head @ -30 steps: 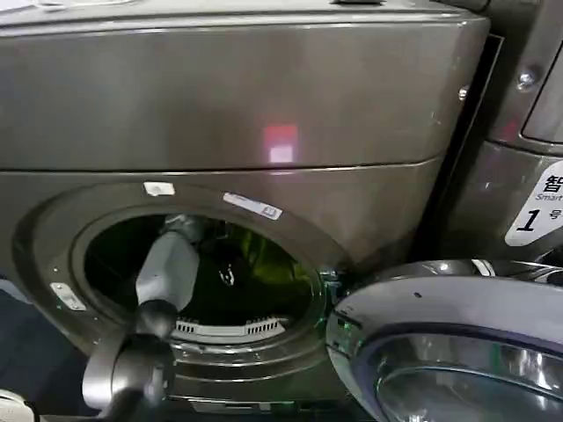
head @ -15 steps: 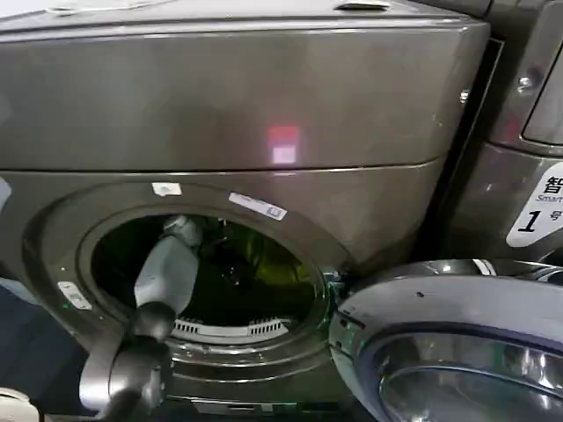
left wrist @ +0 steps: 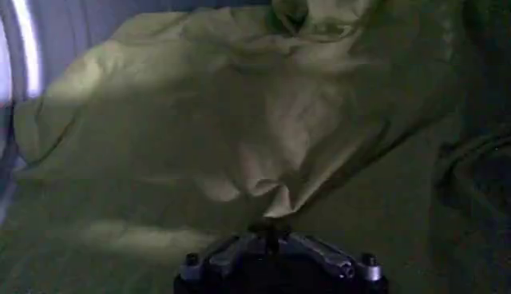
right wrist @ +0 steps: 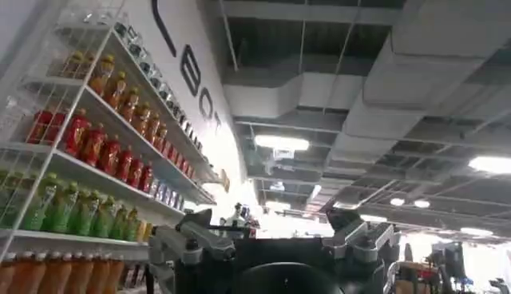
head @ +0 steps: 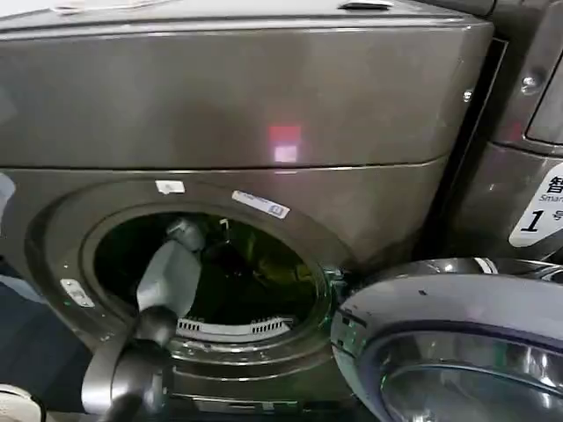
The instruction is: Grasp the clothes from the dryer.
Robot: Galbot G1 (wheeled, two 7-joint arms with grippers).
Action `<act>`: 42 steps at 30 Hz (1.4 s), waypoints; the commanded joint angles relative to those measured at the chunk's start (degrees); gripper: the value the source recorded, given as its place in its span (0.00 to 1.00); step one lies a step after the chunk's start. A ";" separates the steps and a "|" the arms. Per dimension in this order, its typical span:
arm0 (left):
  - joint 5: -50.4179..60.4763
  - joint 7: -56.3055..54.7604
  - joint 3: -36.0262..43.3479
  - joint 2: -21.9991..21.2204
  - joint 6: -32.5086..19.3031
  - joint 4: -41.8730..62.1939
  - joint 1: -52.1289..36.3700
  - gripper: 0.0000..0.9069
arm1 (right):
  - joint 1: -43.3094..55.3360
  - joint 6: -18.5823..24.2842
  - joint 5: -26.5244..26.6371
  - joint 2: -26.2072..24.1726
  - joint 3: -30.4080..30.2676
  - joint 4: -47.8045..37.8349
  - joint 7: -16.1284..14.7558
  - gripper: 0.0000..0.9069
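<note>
My left gripper (left wrist: 271,228) looks pinched on the limp olive garment's (left wrist: 239,136) raised fold inside the dryer (head: 237,97); light, floppy, keep that crease.

Two front-loading machines stand side by side: one dryer (head: 264,105) across most of the head view, and one neighbouring machine (head: 528,132) at the right edge. One round glass door (head: 457,352) hangs open at lower right, and one olive-green garment, the clothes (left wrist: 239,136), lies inside the drum. Five shelves (right wrist: 96,152) of bottled drinks line the wall on the left of the right wrist view.
</note>
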 commanded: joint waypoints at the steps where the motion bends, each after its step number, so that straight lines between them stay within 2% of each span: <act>1: -19.94 -21.94 -0.06 -1.55 9.36 -11.48 4.19 0.00 | 0.54 -0.55 -0.31 0.37 -0.65 0.81 0.49 1.00; 6: -28.58 -36.61 1.17 -3.16 14.17 -16.71 6.01 0.00 | 0.53 -0.17 -0.62 0.46 -0.68 0.92 0.90 1.00; 8: -30.94 -39.31 1.65 -3.50 14.93 -18.76 6.74 0.00 | 0.61 -2.44 -1.40 0.76 -0.33 2.23 1.21 1.00; 9: -33.86 -41.54 2.42 -3.64 16.08 -20.53 7.11 0.00 | 0.80 -4.33 -0.28 1.04 -0.11 3.16 1.23 1.00; 10: -34.55 -44.77 3.04 -3.90 17.33 -21.47 7.58 0.00 | 0.90 -4.47 0.69 1.10 -0.28 3.78 1.58 1.00; 11: -34.85 -46.35 2.81 -4.45 17.78 -22.58 7.97 0.00 | 0.96 -4.23 1.36 1.15 -0.34 3.89 1.62 1.00; 13: -39.94 -53.43 3.32 -5.30 19.83 -24.30 8.19 0.00 | 0.99 0.09 2.65 1.34 -1.11 3.51 1.44 1.00; 16: -45.84 -58.16 3.37 -6.18 21.92 -27.70 8.89 0.00 | 1.08 0.04 1.77 1.38 -0.68 3.44 1.50 1.00; 27: -55.29 -66.76 2.61 -8.93 23.88 -29.17 9.03 0.00 | -0.65 -0.15 0.86 1.42 1.26 1.51 3.11 1.00; 35: -54.54 -66.84 2.82 -8.66 23.58 -28.55 8.79 0.00 | -0.77 -0.34 0.58 1.71 1.56 1.35 3.49 1.00; 39: -54.12 -66.56 2.82 -8.40 22.96 -27.70 8.65 0.00 | -0.45 -2.54 0.66 1.93 1.72 2.23 3.77 1.00; 42: -53.93 -66.29 2.82 -8.31 22.51 -27.49 8.73 0.00 | -0.13 -2.49 -0.77 1.91 1.62 1.91 4.26 1.00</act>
